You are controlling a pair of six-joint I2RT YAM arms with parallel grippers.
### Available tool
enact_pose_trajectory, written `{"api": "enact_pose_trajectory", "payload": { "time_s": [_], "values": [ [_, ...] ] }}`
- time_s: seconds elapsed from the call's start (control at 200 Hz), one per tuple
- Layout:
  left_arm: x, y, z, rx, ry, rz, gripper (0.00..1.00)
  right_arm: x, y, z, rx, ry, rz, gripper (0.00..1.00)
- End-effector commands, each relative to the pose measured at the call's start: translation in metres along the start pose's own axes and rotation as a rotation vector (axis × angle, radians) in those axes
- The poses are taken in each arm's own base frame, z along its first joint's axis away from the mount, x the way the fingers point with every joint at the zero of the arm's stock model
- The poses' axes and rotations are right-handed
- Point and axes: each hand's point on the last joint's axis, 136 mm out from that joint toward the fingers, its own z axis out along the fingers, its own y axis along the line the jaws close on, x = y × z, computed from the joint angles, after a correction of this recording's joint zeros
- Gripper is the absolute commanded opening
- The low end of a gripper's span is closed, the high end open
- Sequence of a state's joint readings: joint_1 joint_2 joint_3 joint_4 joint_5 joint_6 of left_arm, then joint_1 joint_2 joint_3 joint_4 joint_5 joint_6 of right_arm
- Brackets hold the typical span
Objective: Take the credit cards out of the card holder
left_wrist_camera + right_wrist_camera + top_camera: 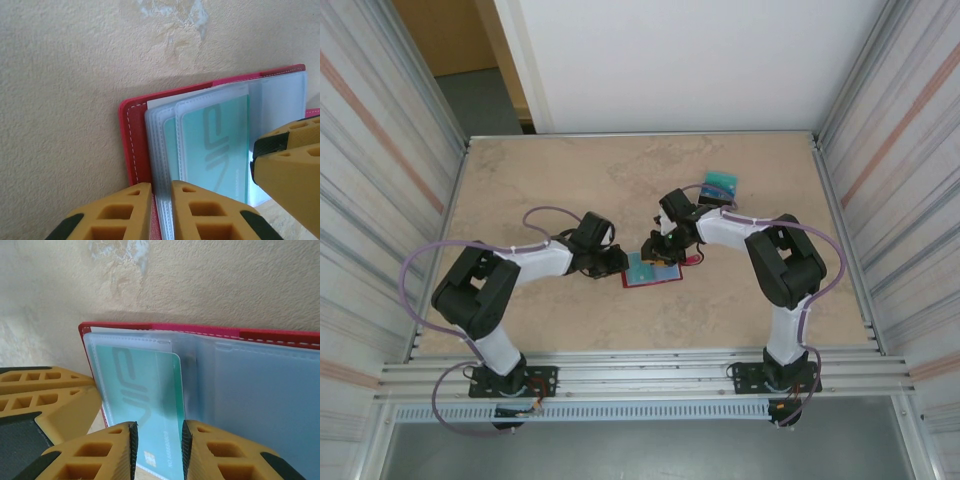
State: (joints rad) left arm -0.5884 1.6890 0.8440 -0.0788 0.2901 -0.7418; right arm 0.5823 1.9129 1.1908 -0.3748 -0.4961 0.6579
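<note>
Card holder [210,332] red, open; left hand [161,210] part open over pockets' edge; right hand [157,452] part open over teal card [145,390].

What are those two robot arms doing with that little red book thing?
It is a red card holder lying open on the table. The left gripper is part open over its clear pockets at one edge. The right gripper is part open over a teal card in a pocket. A few cards lie farther back.

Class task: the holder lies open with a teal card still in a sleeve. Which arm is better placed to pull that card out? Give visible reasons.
Probably the right. Its gripper straddles the teal card, while the left gripper is part open at the card holder edge.
</note>
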Motion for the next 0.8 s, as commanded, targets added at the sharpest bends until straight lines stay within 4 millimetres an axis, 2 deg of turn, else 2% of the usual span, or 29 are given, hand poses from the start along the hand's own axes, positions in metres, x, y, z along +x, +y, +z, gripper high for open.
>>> {"api": "enact_pose_trajectory", "payload": {
  "time_s": [0.0, 0.381, 0.526, 0.792],
  "values": [
    [-0.006, 0.003, 0.001, -0.020, -0.005, 0.007, 0.16, 0.004, -0.009, 0.006, -0.002, 0.020, 0.034, 0.31],
    [-0.006, 0.006, 0.003, -0.035, -0.004, 0.005, 0.15, 0.005, -0.012, 0.015, -0.023, 0.032, 0.051, 0.32],
    [-0.006, 0.007, 0.004, -0.042, -0.003, 0.003, 0.15, 0.005, -0.001, 0.015, -0.084, 0.032, 0.050, 0.30],
    [-0.008, 0.018, 0.002, -0.082, 0.002, -0.014, 0.14, -0.002, 0.029, 0.001, -0.284, 0.013, 0.042, 0.28]
  ]
}}
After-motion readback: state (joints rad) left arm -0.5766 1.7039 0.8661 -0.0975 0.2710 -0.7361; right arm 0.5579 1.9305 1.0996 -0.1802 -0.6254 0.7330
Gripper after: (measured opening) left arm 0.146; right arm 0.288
